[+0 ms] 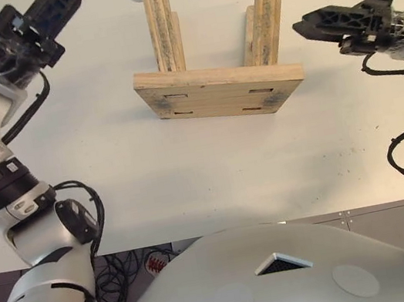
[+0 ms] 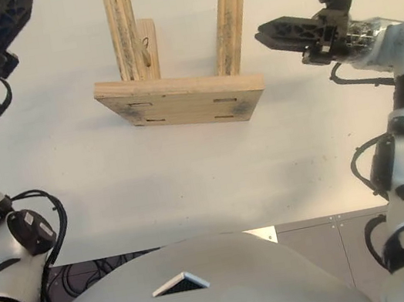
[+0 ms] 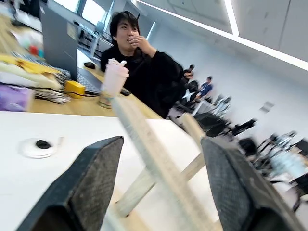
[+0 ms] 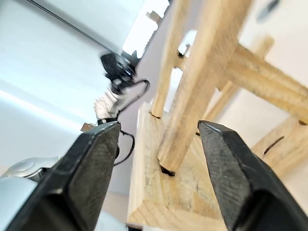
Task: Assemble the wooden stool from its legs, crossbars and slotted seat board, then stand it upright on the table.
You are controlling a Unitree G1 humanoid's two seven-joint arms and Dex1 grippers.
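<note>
Evidently the stool [image 1: 218, 78] is already joined and lies tipped on its side at the middle of the table [image 1: 192, 184]. Its seat board [image 1: 220, 89] stands on one long edge facing the near edge, and its legs [image 1: 161, 21] run flat toward the far edge. That posture suggests only the standing-up step is left. The left end effector [image 3: 161, 144] hangs over the far left part of the table with its fingers spread wide and nothing between them. The right end effector [image 1: 334, 2] hovers toward the right edge, likewise spread and empty, clear of the wood. Flanking the stool on both sides, they appear placed to take it from either side and tip it upright. The wood is pale, unfinished and coarse-grained, with dark smudges at the board's corners and along the legs. The legs are square-section bars, and the board is a flat rectangle pierced by four small rectangular slots [image 1: 173, 96]. A crossbar [image 4: 269, 72] braces the legs near the seat. The pads [image 4: 91, 178] are black, wedge-shaped and finely textured. The table is white, smooth and matt.
</note>
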